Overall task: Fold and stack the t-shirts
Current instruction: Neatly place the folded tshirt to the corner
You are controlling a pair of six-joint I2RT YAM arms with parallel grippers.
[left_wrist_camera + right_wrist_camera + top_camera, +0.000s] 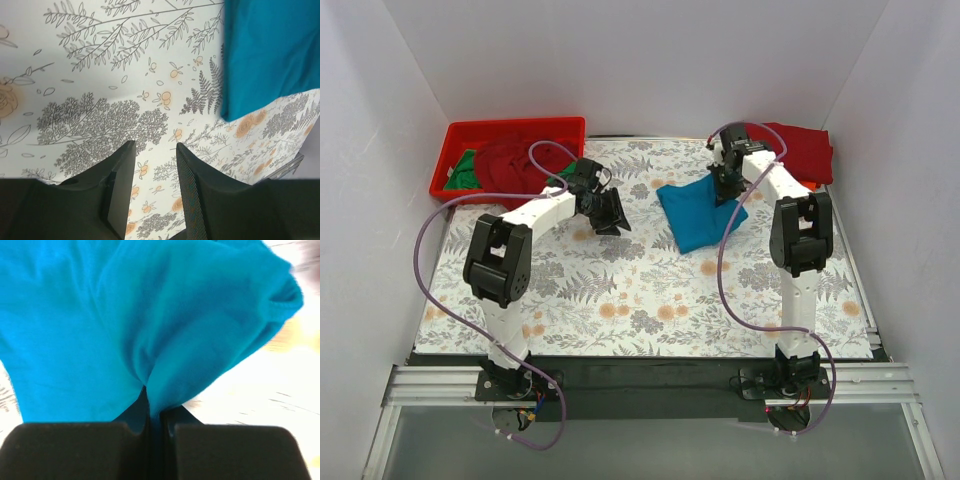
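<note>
Well, nearest of all, both arms stand up from the near edge of the flowery table cover [620, 290], each bent at a high elbow and leaning away over it. The left claw [152, 175] points down with its fingers partly apart and nothing between them. The bright teal-blue cloth t-shirt [270, 55] lies just to its right, not touching. The right claw [155, 412] is pinched tight on a bunch of that shirt near its far edge. It looks light, soft and floppy, so it will sag and crumple. I think a corner or hem is the best place to grab. Past the right claw sits a folded dark red cloth t-shirt [805, 150]. Far behind the left claw, a stiff red plastic tray [515, 123] holds a heap of more shirts [505, 160].
</note>
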